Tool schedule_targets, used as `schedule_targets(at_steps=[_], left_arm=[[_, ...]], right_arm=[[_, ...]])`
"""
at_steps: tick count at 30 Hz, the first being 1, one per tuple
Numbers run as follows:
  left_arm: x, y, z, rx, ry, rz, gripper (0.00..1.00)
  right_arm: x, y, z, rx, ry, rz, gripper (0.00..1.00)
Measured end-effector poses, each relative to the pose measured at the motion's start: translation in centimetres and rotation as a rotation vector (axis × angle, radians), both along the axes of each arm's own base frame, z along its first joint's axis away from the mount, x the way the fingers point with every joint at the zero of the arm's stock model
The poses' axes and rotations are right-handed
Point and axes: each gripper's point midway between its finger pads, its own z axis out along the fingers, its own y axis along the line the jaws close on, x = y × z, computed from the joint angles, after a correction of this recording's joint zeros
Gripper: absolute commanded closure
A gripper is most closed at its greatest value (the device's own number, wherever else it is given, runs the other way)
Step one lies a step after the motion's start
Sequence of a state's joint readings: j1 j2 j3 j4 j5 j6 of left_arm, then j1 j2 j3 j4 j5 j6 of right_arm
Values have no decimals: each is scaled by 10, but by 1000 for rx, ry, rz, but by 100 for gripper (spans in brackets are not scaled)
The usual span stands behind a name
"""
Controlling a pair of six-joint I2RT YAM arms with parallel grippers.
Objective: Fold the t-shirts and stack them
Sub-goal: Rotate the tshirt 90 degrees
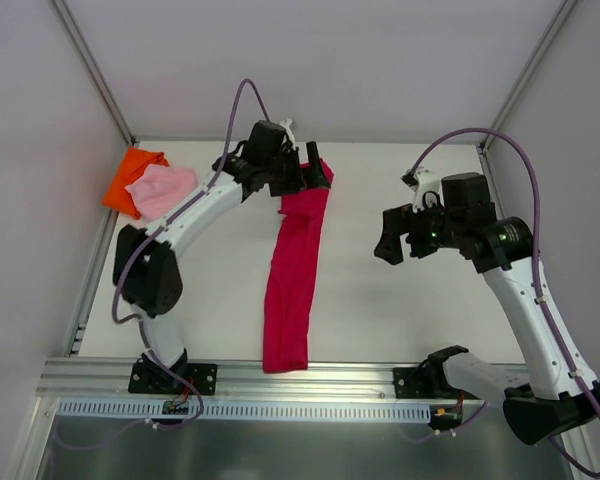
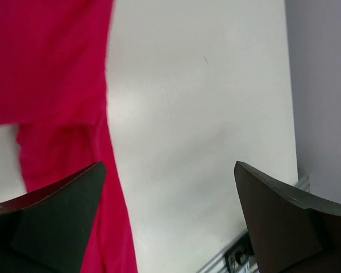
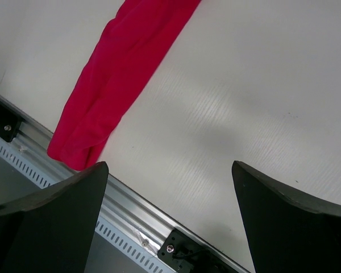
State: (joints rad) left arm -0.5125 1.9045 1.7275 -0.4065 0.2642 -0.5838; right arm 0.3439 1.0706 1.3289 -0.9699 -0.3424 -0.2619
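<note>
So here's the state of things. The left gripper (image 1: 305, 178) is spread wide, nothing clamped. It sits right over the far end of the red shirt (image 1: 290, 280), which is laid out as one long narrow strip running from those jaws back to the near edge of the table (image 1: 380, 320). In the left wrist view the gap between the jaws (image 2: 170, 170) is mostly bare table. The red cloth (image 2: 51, 85) is off to one side, passing behind one jaw and not between the two. Can't tell whether that jaw touches the cloth or just hangs above it.

The right gripper (image 1: 388, 245) is also released and wide open, holding nothing. It's up off the table, well apart from the red strip, which lies out to the side of its jaws. In its wrist view (image 3: 170, 168) the shirt's near end (image 3: 108, 85) shows diagonally beyond one jaw and reaches just over the edge of the metal rail (image 3: 136, 210). Straight ahead between the jaws there's only table.

The pink shirt (image 1: 162, 190) is a small bundle lying partly on top of the orange shirt (image 1: 130, 175). Both are well away from the left jaws, out past that arm's elbow by the wall, and further still from the right jaws.
</note>
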Motion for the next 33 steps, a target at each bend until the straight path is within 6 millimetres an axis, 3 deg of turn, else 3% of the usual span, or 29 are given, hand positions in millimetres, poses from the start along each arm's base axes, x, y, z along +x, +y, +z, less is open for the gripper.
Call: schedule_targets(at_steps=[2,5,7,11,14,20,25,33], left_arm=[[-41,-6,20,-8,-39,-42,1],[-100,-5,17,1,-24,-100,1],[-131,8,-6,35,37,-112,1],[-163,47,-63,137,185,-42,1],[-188,75,-91,182,256,19,1],[-218,89,-108,161,313,55,1],[-237,80,-109,154,318,8,1],[-250,69,-109,143,314,-51,1]], right_arm=[[4,-5,-1,-20,-12,-25,3],[9,-10,-1,-46,-25,-57,3],[12,-12,-1,-56,-29,-70,4],[22,-15,7,-62,-58,-117,3],[34,-24,15,-80,-105,-195,4],[48,-43,31,-127,-174,-318,4],[52,-46,39,-121,-197,-348,4],[58,-45,39,-126,-191,-354,4]])
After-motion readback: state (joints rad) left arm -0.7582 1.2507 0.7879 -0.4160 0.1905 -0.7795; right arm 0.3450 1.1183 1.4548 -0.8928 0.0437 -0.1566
